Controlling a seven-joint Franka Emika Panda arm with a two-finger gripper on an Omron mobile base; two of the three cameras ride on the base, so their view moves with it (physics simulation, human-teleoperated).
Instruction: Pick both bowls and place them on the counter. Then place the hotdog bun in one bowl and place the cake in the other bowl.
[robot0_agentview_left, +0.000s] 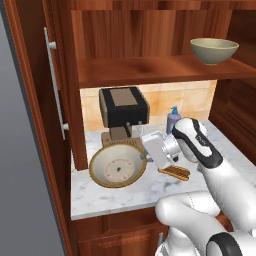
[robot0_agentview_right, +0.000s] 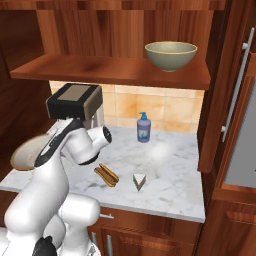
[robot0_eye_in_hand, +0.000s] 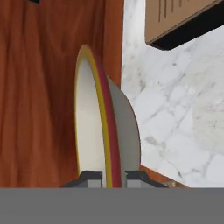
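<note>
The claw is clamping the rim of the shallow bowl — tilted on edge — holding it over the counter's left end, presumably for setting down.

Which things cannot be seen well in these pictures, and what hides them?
- Wide, shallow cream-grey bowl: in the right base view the white arm covers most of it.
- Long orange-brown hotdog bun: in the left base view the hand hides its upper edge.
- Gripper: the hand view's bottom edge cuts its fingers; they pinch the wide bowl's rim.
- Whether the wide bowl rests on the white marble counter: cannot tell.
- Inside of the deeper olive-tan bowl: too high to see.
</note>
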